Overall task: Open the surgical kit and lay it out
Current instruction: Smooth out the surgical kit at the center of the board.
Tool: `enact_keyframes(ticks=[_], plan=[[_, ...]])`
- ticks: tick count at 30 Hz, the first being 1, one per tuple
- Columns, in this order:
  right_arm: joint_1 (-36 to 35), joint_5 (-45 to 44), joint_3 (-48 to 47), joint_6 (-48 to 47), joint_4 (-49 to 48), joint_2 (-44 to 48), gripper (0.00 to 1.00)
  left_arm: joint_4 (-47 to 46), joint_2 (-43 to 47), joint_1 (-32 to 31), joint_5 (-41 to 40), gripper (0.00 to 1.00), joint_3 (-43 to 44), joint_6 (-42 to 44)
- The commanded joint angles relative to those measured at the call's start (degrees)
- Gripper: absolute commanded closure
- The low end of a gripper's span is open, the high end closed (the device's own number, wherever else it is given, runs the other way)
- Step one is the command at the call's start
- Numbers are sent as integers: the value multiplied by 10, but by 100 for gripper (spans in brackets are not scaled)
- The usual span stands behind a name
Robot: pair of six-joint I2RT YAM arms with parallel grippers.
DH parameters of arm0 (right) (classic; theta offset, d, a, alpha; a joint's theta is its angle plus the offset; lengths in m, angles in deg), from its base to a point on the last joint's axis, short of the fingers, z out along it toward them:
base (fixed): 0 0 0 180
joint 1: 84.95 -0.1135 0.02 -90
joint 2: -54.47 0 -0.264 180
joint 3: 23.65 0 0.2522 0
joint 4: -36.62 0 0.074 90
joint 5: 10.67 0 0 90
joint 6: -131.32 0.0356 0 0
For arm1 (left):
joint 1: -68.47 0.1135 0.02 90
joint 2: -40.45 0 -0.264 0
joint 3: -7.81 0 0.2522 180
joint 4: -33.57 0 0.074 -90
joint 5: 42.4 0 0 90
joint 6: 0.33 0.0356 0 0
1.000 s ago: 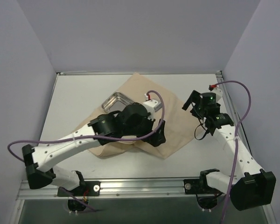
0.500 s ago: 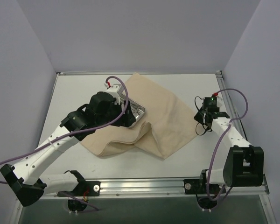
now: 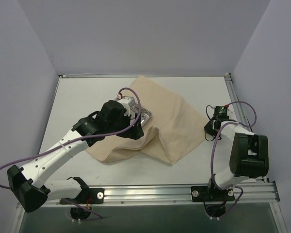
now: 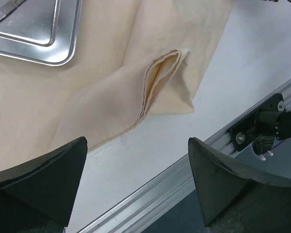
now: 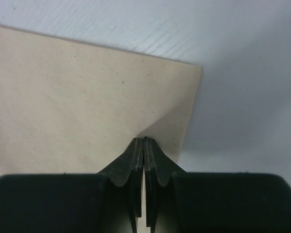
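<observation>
The surgical kit's tan wrap sheet (image 3: 172,114) lies spread on the table, with a doubled fold (image 4: 157,77) along its near edge. Its shiny steel tray (image 3: 145,116) (image 4: 34,34) rests on the sheet and is partly hidden by my left arm. My left gripper (image 3: 136,128) (image 4: 137,145) hangs open over the sheet's near edge beside the tray, with nothing between its fingers. My right gripper (image 3: 212,127) (image 5: 144,139) is shut on the right corner of the wrap sheet (image 5: 77,97), and the cloth creases at its tips. A metal instrument is partly in view in the tray.
An aluminium rail (image 3: 150,194) (image 4: 150,194) runs along the table's near edge, with the right arm's base (image 4: 262,128) on it. Pale walls close in the white table (image 3: 82,97) on three sides.
My right arm has folded in and come down to the sheet's right corner, and its gripper has shut there. My left gripper has pulled back from the front fold to beside the tray.
</observation>
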Motion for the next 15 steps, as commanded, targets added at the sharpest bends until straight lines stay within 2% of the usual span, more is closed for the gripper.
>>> enact_keyframes(ticks=[1, 8, 10, 15], plan=[[7, 8, -2, 1, -14, -36, 100, -54, -26, -4, 46, 6, 10, 21], [31, 17, -2, -15, -23, -53, 99, -88, -102, -17, 40, 6, 47, 84], [39, 24, -6, -22, -24, -62, 99, -124, -122, -39, 40, 6, 44, 101], [39, 47, -10, -26, -35, -74, 99, -161, -180, -61, -8, 6, 61, 103]])
